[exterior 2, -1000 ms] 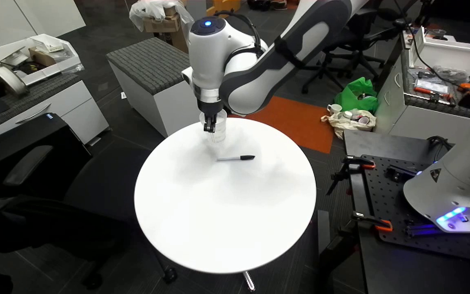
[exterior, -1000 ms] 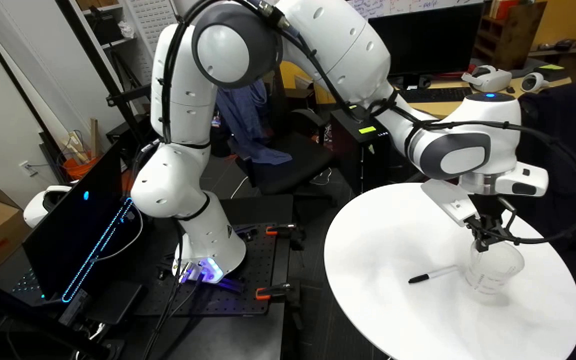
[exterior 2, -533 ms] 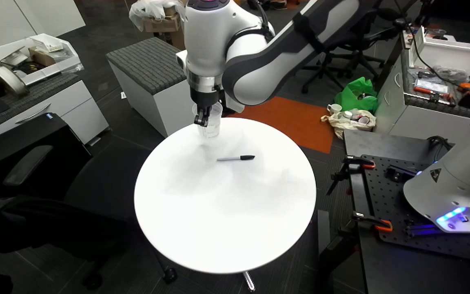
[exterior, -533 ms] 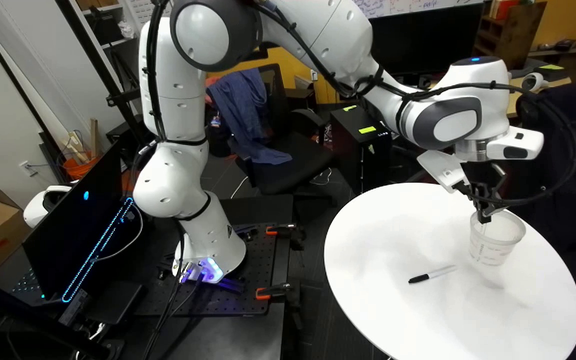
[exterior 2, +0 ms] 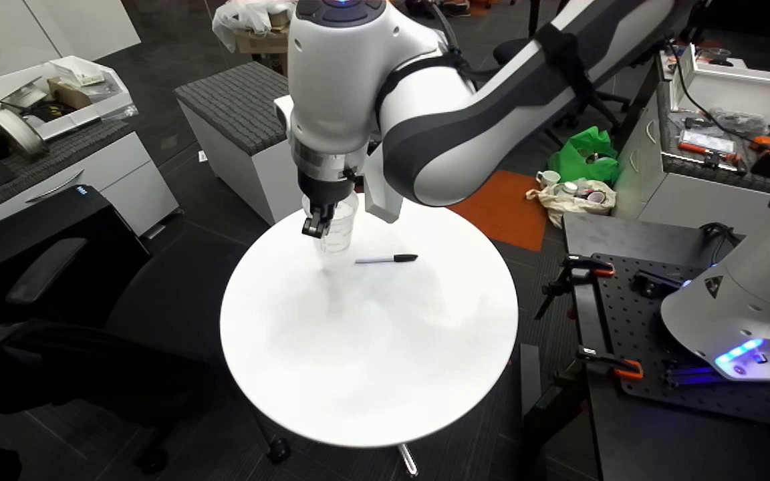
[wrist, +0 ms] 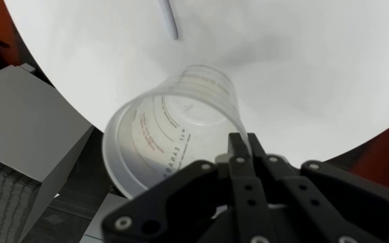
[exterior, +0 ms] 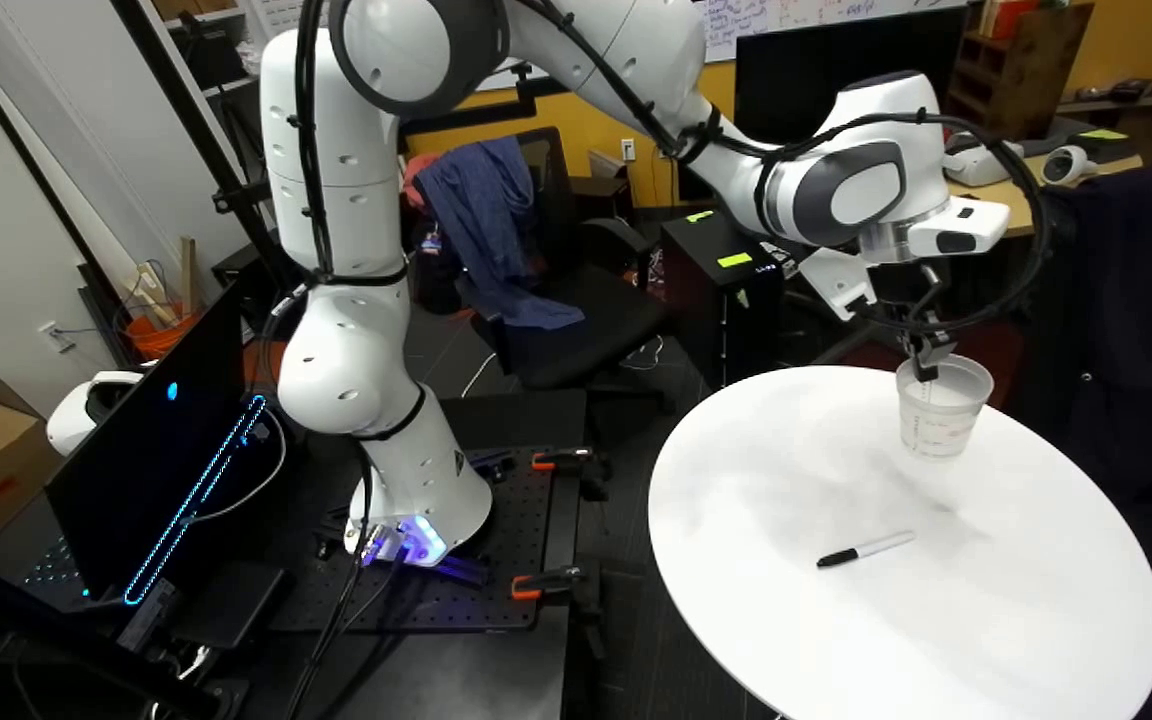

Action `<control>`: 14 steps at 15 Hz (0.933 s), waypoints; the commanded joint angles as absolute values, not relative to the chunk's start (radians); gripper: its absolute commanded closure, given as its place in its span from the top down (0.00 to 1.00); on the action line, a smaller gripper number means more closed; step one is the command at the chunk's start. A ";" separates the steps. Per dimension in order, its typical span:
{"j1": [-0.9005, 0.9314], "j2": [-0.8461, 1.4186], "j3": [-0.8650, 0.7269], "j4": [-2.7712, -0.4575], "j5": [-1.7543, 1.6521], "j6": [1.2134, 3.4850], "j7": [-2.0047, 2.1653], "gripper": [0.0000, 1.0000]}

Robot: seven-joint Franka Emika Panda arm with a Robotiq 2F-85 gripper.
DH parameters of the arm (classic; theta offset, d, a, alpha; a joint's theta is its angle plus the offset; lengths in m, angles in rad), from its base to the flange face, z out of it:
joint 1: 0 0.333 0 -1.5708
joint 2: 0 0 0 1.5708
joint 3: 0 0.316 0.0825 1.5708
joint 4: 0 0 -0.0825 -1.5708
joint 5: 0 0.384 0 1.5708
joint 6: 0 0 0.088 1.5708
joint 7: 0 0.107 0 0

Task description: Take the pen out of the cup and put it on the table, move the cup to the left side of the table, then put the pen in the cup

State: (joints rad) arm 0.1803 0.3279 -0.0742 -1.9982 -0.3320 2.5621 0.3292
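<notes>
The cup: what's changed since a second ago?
Held in the claw, the cup has risen and shifted toward the left in both exterior views; nothing was let go. The pen lies where it was on the table.

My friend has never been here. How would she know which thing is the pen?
Find the big round white table. The pen lies flat on its top, apart from the clear cup that the tool pinches by its rim. Unlike that see-through cup, it is a thin stick, pale with a black end.
</notes>
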 commanded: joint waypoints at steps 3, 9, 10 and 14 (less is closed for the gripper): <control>0.264 0.306 -0.069 -2.036 -0.402 2.540 0.473 0.01; 0.328 0.329 -0.051 -2.041 -0.448 2.524 0.535 0.01; 0.335 0.333 -0.047 -2.041 -0.450 2.520 0.542 0.01; 0.364 0.363 -0.032 -2.030 -0.452 2.505 0.557 0.01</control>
